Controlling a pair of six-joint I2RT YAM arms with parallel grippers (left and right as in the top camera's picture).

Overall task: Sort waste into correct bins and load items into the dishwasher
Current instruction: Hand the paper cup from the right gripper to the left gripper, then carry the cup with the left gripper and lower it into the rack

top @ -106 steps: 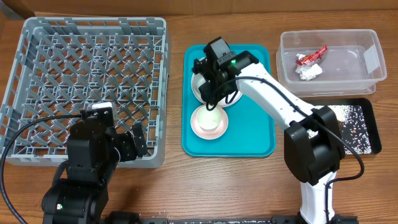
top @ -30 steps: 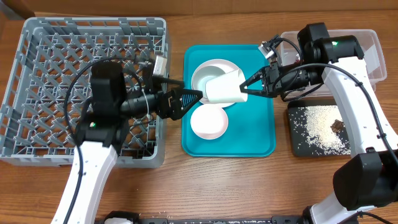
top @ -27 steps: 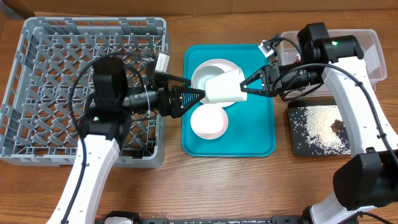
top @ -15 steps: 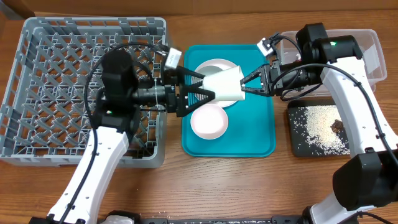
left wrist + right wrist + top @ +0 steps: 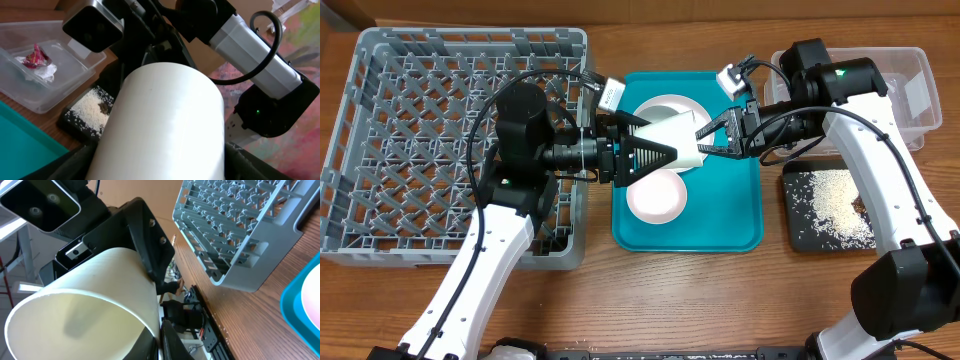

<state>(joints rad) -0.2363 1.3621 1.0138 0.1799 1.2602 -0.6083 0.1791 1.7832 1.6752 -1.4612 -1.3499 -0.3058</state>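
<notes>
Above teal tray [image 5: 735, 225], mid-table: white cup [image 5: 678, 135] lies sideways between grippers. Right gripper [image 5: 708, 140] clamped on rim; left gripper [image 5: 665, 154] jaws apart astride base. Likely light, rigid, smooth, slippery, breakable; best gripped squarely across wall near base.

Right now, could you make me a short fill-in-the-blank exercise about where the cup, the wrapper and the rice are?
1. The cup is held over the ____ tray.
2. The wrapper lies in the clear ____.
3. The rice lies in a shallow bin that is ____ in colour.

Missing words: teal; tub; black.
</notes>
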